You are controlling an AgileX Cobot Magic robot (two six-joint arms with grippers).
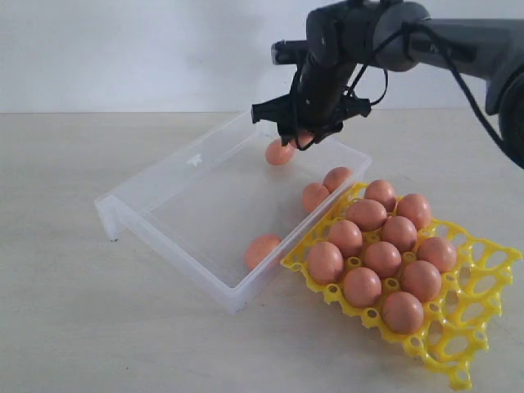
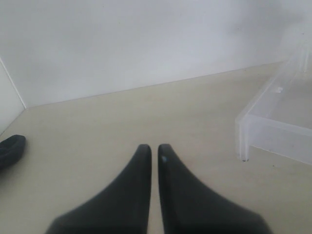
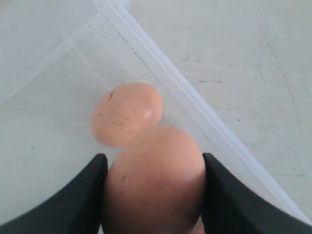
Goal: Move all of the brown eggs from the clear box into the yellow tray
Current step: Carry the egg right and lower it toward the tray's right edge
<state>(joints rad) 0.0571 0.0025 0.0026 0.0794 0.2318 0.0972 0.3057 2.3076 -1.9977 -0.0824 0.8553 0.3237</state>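
My right gripper (image 1: 301, 133) (image 3: 153, 161) hangs over the far corner of the clear box (image 1: 176, 192) and is shut on a brown egg (image 3: 153, 185), one finger on each side of it. Just below, another brown egg (image 1: 278, 152) (image 3: 126, 113) lies on the box floor by the far wall. Two more eggs (image 1: 314, 197) (image 1: 336, 178) rest against the box's right wall, and one egg (image 1: 262, 250) lies near its front wall. The yellow tray (image 1: 479, 282) lies to the right of the box with several eggs (image 1: 382, 258) in its cups. My left gripper (image 2: 154, 147) is shut and empty over bare table.
The clear box's corner (image 2: 273, 122) shows in the left wrist view, apart from the left gripper. A dark rounded object (image 2: 9, 148) lies on the table in the same view. A white wall stands behind the table. Open yellow cups (image 1: 483, 303) lie along the tray's right side.
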